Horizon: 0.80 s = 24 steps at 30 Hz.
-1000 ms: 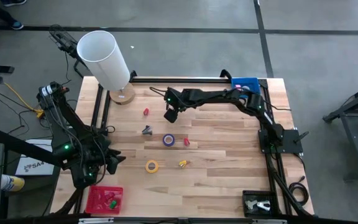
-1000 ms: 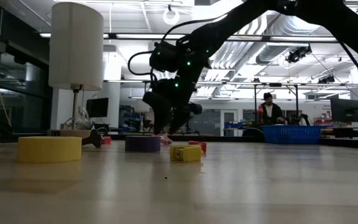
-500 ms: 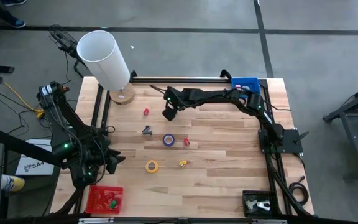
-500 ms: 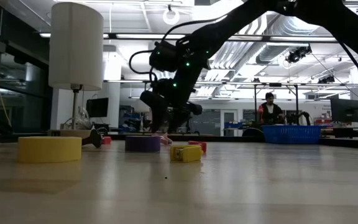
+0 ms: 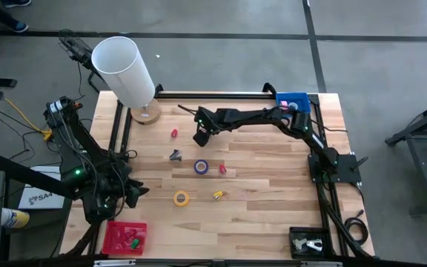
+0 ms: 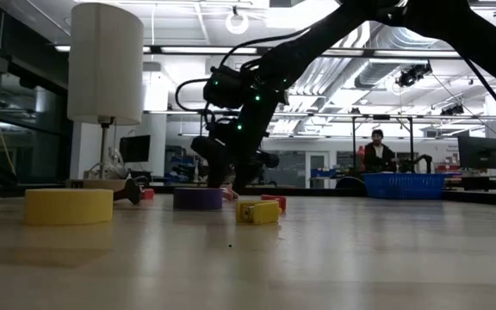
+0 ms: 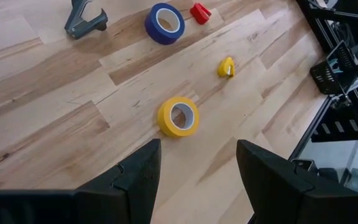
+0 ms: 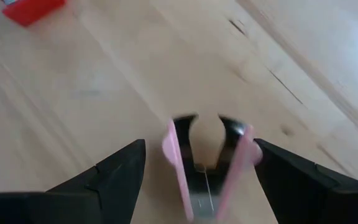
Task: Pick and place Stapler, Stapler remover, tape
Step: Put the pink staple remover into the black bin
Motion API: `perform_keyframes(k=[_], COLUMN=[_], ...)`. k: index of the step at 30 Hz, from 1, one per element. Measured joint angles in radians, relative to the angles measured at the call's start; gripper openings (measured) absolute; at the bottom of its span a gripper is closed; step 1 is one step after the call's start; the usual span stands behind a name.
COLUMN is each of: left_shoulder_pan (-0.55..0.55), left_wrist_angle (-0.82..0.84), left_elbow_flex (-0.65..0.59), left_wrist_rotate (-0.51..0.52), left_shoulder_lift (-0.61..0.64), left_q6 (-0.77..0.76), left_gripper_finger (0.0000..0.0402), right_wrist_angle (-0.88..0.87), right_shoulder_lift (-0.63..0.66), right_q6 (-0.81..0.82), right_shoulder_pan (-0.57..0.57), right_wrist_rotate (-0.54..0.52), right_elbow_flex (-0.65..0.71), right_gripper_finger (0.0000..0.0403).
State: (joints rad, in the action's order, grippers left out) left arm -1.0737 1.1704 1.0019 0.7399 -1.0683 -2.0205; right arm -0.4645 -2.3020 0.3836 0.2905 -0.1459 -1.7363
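Reaching across the far half of the table (image 5: 273, 200), the right gripper (image 5: 201, 136) has edged slightly leftward since a second ago, and in the low view it has dipped a little closer to the boards. Its fingers stand spread, with a pink staple remover (image 8: 207, 168) lying between them, pink handles around dark metal claws; whether they touch it cannot be told. A red piece (image 8: 30, 9) lies on the wood beyond it. The left gripper (image 7: 197, 171) waits over the near-left corner exactly as before, fingers apart and empty.

Nothing on the table has shifted. The yellow tape (image 5: 181, 198) and the blue-purple tape (image 5: 201, 167) are smooth rings with open centres, lying flat and well apart. A dark grey staple remover (image 5: 175, 155) with splayed jaws lies left of the blue-purple roll; a small yellow stapler (image 5: 218, 195) and a small red one (image 5: 222, 169) lie to the rolls' right. Another red item (image 5: 174, 133) sits near the lamp (image 5: 124, 70), whose white cylindrical shade stands at the far-left corner. A red tray (image 5: 111, 239) rests at the near-left edge and a blue basket (image 5: 293, 99) at the far right.

The planked right half lies bare, leaving wide room.
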Motion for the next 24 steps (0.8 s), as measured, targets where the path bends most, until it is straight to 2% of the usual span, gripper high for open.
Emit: perform_keyframes(k=[9, 24], left_shoulder_pan=[0.0, 0.0], left_wrist_angle=[-0.001, 0.006], left_elbow_flex=[0.0, 0.0], left_wrist_rotate=[-0.005, -0.007], left_shoulder_lift=[0.0, 0.0], left_q6=[0.001, 0.008], left_gripper_finger=[0.0207, 0.0207], right_wrist_angle=[-0.004, -0.017], right_shoulder_lift=[-0.01, -0.01], right_q6=[-0.056, -0.071], right_shoulder_pan=[-0.013, -0.013], right_wrist_rotate=[-0.045, -0.042], right_elbow_flex=[0.0, 0.0], right_gripper_finger=[0.0276, 0.0218])
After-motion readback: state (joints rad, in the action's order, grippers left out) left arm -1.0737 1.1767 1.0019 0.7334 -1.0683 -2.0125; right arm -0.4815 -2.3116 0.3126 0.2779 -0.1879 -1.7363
